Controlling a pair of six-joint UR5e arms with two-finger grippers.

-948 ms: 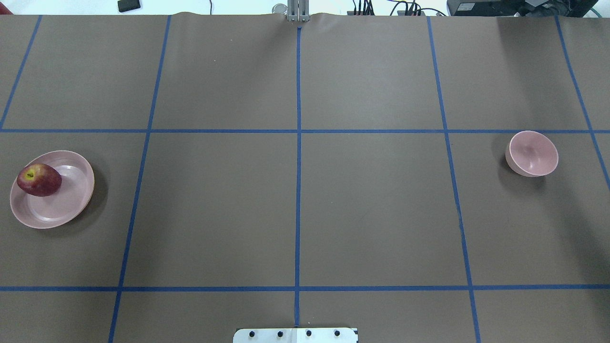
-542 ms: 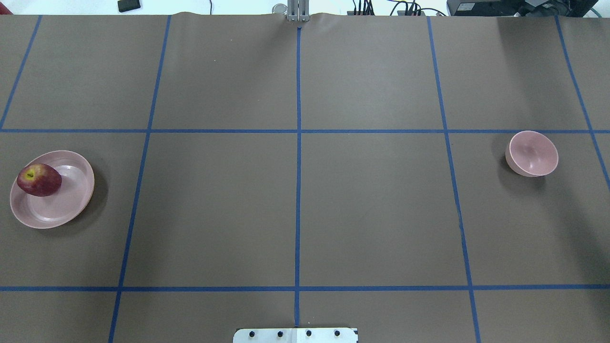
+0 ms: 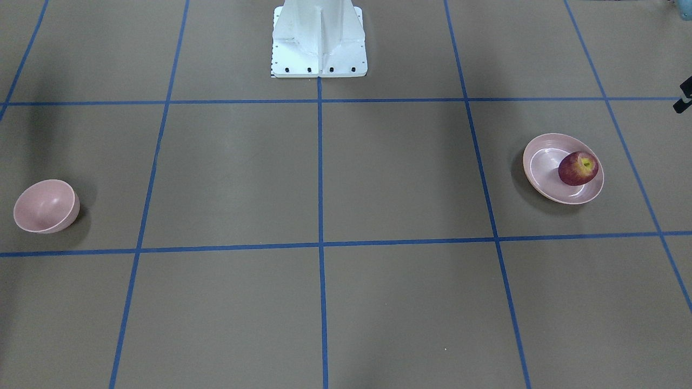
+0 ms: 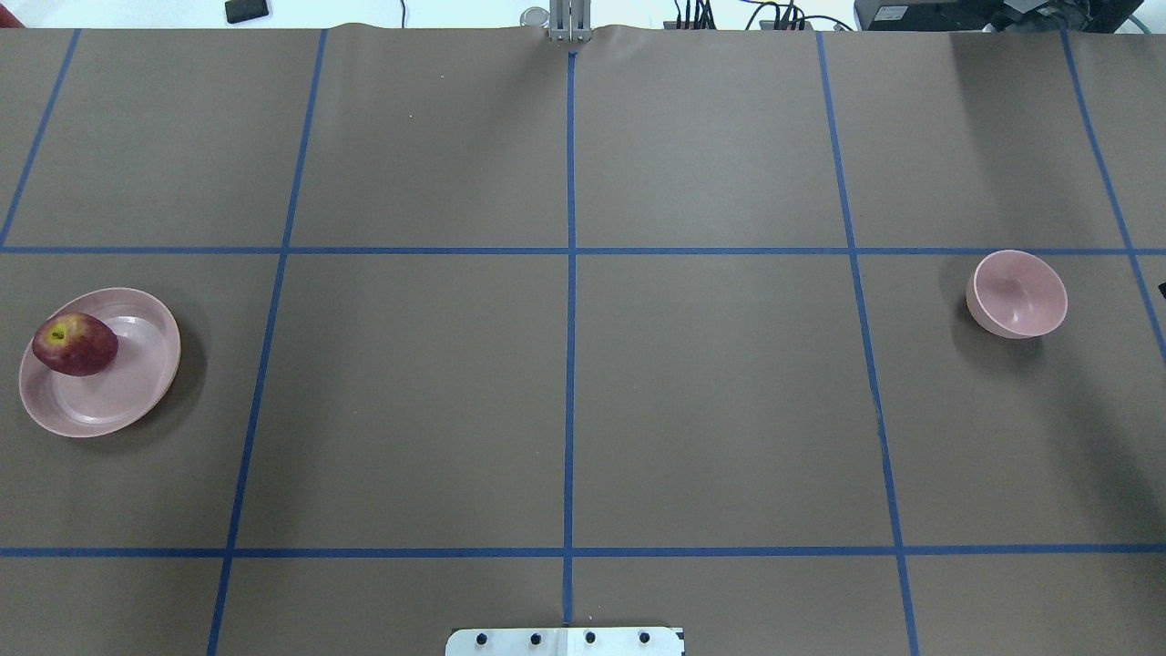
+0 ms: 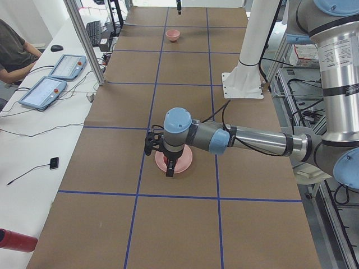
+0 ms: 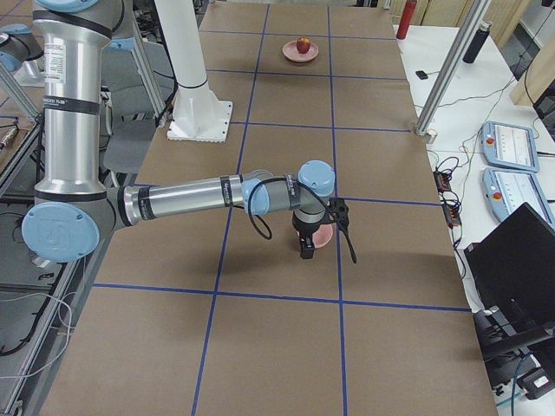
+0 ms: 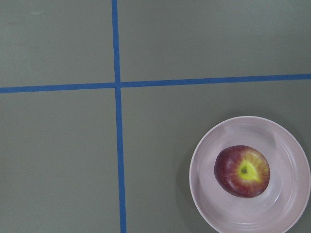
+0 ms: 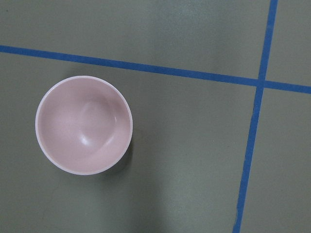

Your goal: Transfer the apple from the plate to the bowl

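The dark red apple (image 4: 75,343) lies on the left part of the pale pink plate (image 4: 137,383) at the table's left side; both show in the front view, apple (image 3: 578,168) on plate (image 3: 540,162), and in the left wrist view, apple (image 7: 242,171) on plate (image 7: 291,194). The empty pink bowl (image 4: 1018,293) stands at the right and shows in the right wrist view (image 8: 83,124). My left gripper (image 5: 168,168) hovers above the plate (image 5: 182,162). My right gripper (image 6: 302,237) hovers above the bowl (image 6: 323,237). I cannot tell whether either is open or shut.
Blue tape lines divide the brown table into squares. The white robot base (image 3: 319,43) stands at the near middle edge. An operator (image 5: 14,53), tablets and a red bottle (image 5: 17,240) are beside the table on the far side, and so is a laptop (image 6: 520,260).
A small dark tip has appeared at the right edge of the overhead view, near the bowl. Apple, plate and bowl have not moved.
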